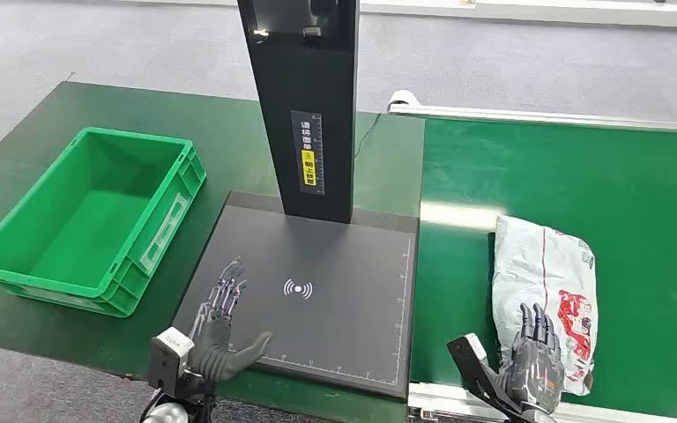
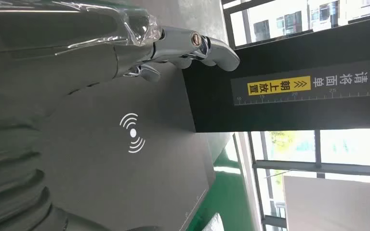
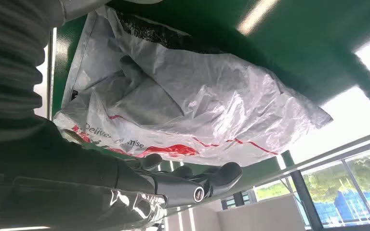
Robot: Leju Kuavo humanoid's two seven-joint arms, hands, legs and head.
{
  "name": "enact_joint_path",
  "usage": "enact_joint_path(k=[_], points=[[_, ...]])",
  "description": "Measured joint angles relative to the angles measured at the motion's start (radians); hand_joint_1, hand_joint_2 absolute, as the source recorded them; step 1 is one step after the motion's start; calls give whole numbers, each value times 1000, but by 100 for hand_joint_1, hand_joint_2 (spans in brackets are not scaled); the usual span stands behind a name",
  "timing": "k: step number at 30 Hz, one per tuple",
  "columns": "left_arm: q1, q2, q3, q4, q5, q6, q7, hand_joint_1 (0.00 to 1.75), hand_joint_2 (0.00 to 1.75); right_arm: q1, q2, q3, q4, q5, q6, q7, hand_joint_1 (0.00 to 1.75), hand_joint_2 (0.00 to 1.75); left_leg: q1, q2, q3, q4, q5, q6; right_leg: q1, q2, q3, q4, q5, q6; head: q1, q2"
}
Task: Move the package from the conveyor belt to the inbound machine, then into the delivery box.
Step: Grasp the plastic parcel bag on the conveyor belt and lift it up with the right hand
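Package [image 1: 545, 295] lies flat on the conveyor belt [image 1: 635, 203], long axis running away from the robot, near end by the belt's front edge. Right hand [image 1: 533, 357] is right at that near end, fingers spread open, gripping nothing yet, clearly the closer hand. Left hand [image 1: 222, 330] hovers open over the inbound machine [image 1: 344, 317] pad, well apart from pkg; delivery box [image 1: 97, 211] sits further left on the table [image 1: 379, 159].

Bright even light, window glare, sharp

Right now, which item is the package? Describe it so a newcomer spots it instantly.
Find the green conveyor belt right of the black inbound machine. On its near part, by the right hand, lies the package: a crumpled white plastic mailer with red printing, the belt's sole item.
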Motion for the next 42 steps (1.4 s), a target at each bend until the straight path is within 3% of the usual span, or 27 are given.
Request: enact_joint_path(k=[11,18,22,23,33,42], points=[[0,-1,5,0,-1,-2,6,0,175,-39,0,-70,89,-27,-24,-2,0,175,0,0,0,0,0,0,0,0,0,0,0,0,0,0],[-1,-1,5,0,-1,-4,7,0,175,-70,10,-133,164,-158,4,-92,0,175,0,0,0,0,0,0,0,0,0,0,0,0,0,0],[-2,-1,5,0,-1,-4,7,0,175,-81,18,-149,195,-191,17,-119,168,175,0,0,0,0,0,0,0,0,0,0,0,0,0,0],[-2,-1,5,0,-1,-4,7,0,175,-83,20,-151,199,-197,21,-124,175,175,0,0,0,0,0,0,0,0,0,0,0,0,0,0],[-2,-1,6,0,-2,-3,8,0,175,-90,31,-158,184,-227,35,-151,175,175,0,0,0,0,0,0,0,0,0,0,0,0,0,0],[1,-1,11,0,-3,-2,8,0,175,-19,53,-95,-15,-252,45,-150,175,175,0,0,0,0,0,0,0,0,0,0,0,0,0,0]])
